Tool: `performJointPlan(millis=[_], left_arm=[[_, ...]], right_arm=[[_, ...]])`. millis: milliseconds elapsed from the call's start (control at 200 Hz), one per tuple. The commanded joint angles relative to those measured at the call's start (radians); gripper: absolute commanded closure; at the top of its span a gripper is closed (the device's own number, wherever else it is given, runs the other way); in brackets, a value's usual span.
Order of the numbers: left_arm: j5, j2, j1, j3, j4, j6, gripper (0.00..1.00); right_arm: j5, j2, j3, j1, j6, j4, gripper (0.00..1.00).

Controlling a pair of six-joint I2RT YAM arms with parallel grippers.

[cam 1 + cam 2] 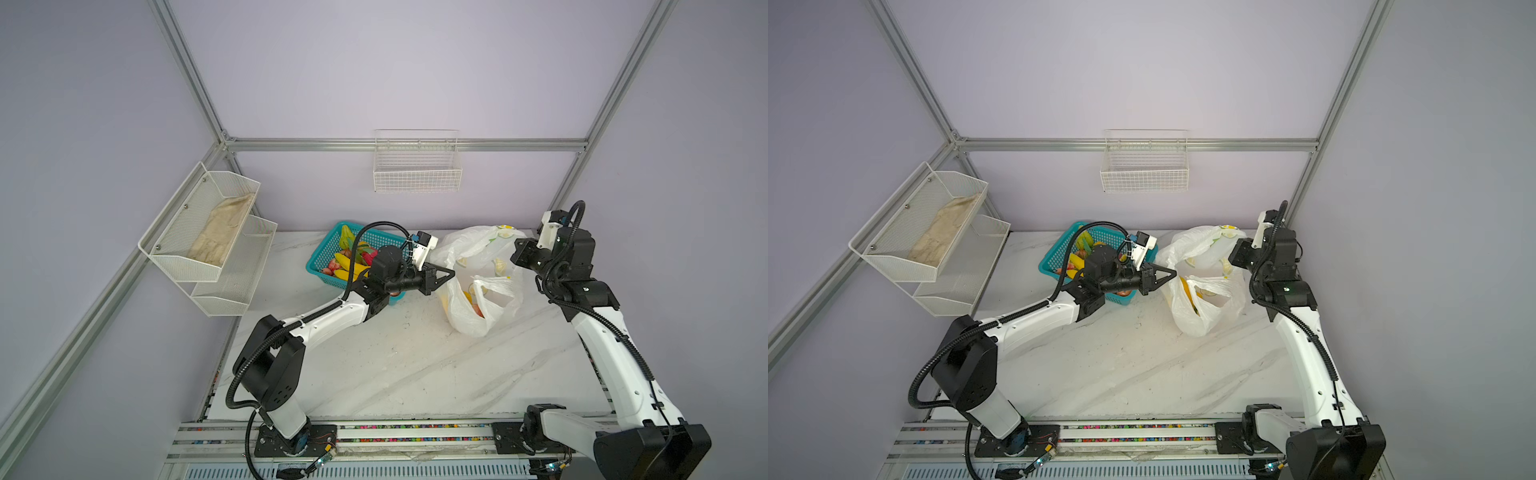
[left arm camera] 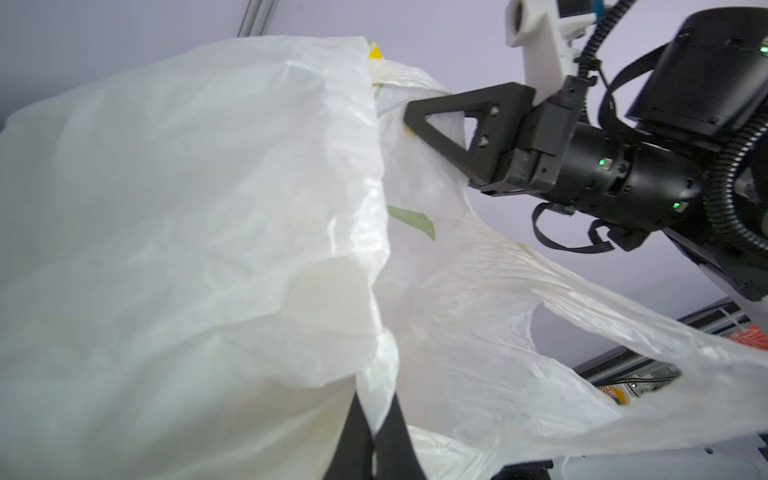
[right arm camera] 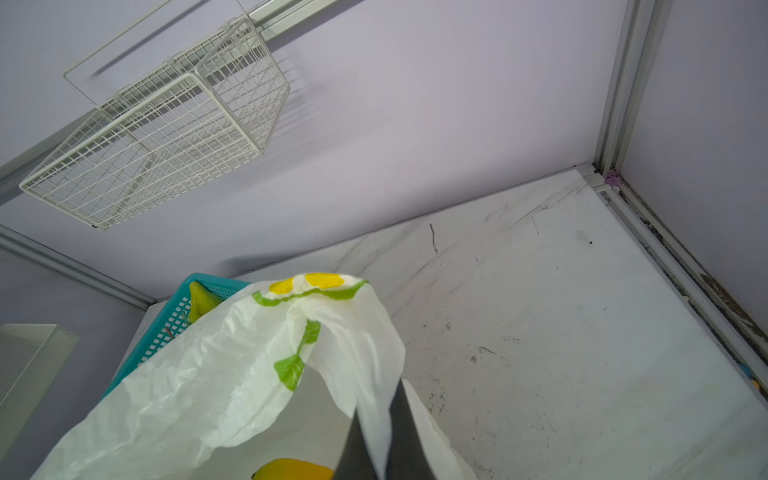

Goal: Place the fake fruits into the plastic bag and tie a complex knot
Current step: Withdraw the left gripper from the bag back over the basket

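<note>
At the bag's left rim in both top views, the left gripper (image 1: 449,272) is pinched closed on a fold of the thin white plastic bag (image 1: 469,322). Its wrist view shows film caught between the two black fingers (image 2: 401,444). On the opposite rim, the right gripper (image 2: 409,118) is likewise clamped on the plastic. Between them the bag's mouth gapes open, and the bag rests on the white marble-patterned table (image 1: 395,365). Some fake fruits (image 1: 468,296) lie inside the bag, with yellow and orange-red pieces showing. More fruits, bananas among them, fill the teal basket (image 1: 322,259) just left of the bag, partly behind the left arm.
</note>
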Motion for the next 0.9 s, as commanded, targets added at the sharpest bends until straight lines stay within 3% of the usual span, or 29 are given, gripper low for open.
performJointPlan(millis=[0, 125, 210, 295, 395, 620, 785, 895], left_arm=[[0.01, 0.013, 0.028, -0.051, 0.005, -0.026, 1.0], [-0.037, 0.004, 0.049, -0.07, -0.047, 0.031, 0.91], [-0.058, -0.022, 0.083, -0.095, -0.059, 0.062, 0.8], [-0.091, -0.066, 0.124, -0.135, -0.064, 0.102, 0.61], [-0.117, -0.125, 0.173, -0.173, -0.099, 0.171, 0.49], [-0.323, -0.187, 0.286, -0.108, -0.295, 0.324, 0.44], [-0.549, -0.093, 0.353, 0.095, -0.505, 0.401, 0.43], [-0.607, -0.028, 0.403, 0.189, -0.559, 0.441, 0.4]], right_arm=[[-0.002, -0.001, 0.017, -0.003, -0.016, -0.012, 1.0], [-0.072, 0.015, 0.003, -0.003, -0.005, 0.026, 1.0], [-0.132, 0.034, -0.014, -0.003, 0.007, 0.058, 1.0], [-0.17, 0.042, -0.032, -0.003, 0.015, 0.081, 1.0], [-0.185, 0.044, -0.05, -0.003, 0.023, 0.101, 1.0], [-0.206, 0.055, -0.066, -0.002, 0.027, 0.126, 1.0], [-0.218, 0.059, -0.071, -0.003, 0.027, 0.139, 1.0], [-0.223, 0.06, -0.073, -0.002, 0.025, 0.145, 1.0]])
